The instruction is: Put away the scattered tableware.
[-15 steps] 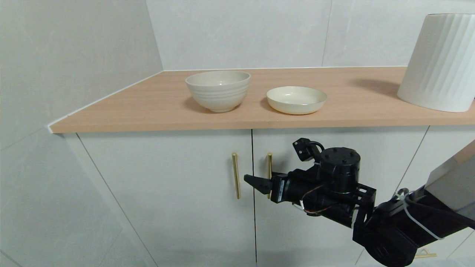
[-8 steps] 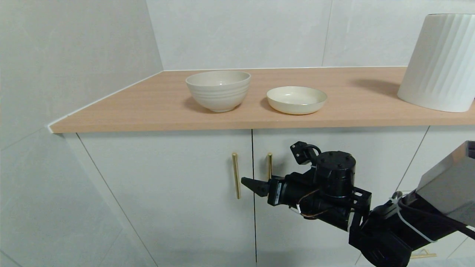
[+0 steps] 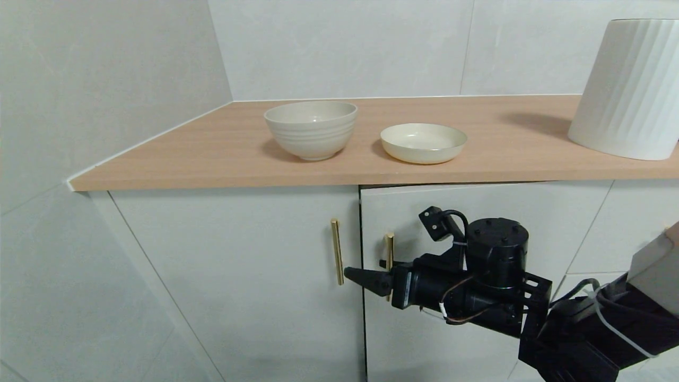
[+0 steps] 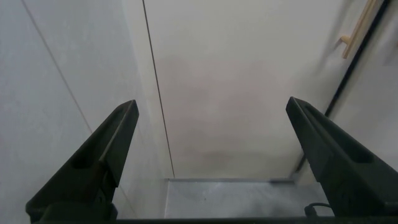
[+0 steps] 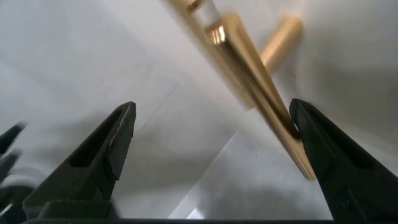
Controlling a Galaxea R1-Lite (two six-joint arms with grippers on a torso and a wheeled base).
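Observation:
A ribbed cream bowl and a shallow cream plate stand side by side on the wooden countertop. Below them, my right gripper is at the gold handle of the right cabinet door, which stands slightly ajar. In the right wrist view the right gripper is open, and the gold handle lies between its fingers, close to one of them. My left gripper is open and holds nothing, low in front of a pale cabinet front.
The left cabinet door is closed, its gold handle just beside the right one. A tall white ribbed container stands on the countertop at the far right. Tiled walls close the counter at the back and left.
The right cabinet door has swung slightly outward with its handle. My right gripper has drawn back with it. The bowl and plate have not moved.

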